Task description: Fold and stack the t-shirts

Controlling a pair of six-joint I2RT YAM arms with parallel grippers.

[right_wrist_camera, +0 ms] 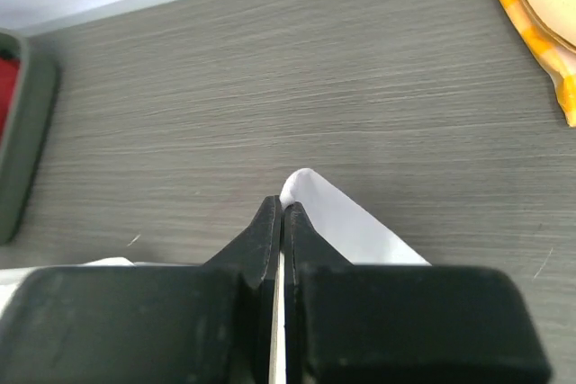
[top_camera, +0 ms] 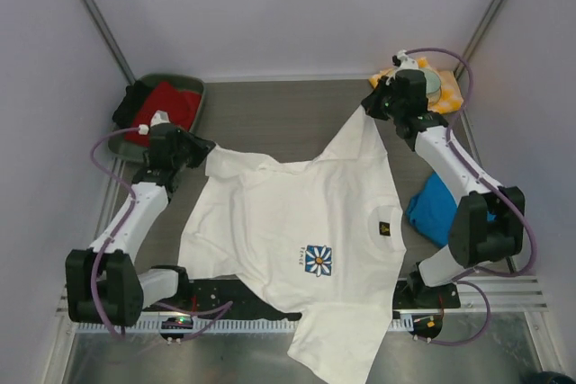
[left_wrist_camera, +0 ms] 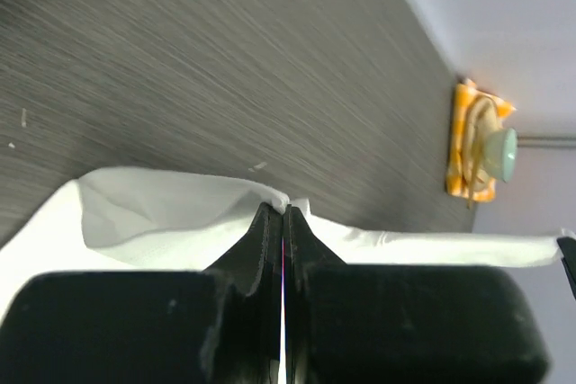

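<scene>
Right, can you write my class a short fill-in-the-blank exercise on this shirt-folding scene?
The left gripper and right gripper both pinch the spread t-shirt, coloured ___.
The cloth beside the right arm is coloured ___.
The tray holds a cloth coloured ___.
Missing words: white; blue; red.

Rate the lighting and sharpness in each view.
Top view: soft even light, no hard shadows, the white t-shirt sharp, its print readable. Left wrist view: the left gripper close, black and soft-edged; the table grain clear. Right wrist view: the right gripper equally dark and featureless, grain sharp behind it.
</scene>
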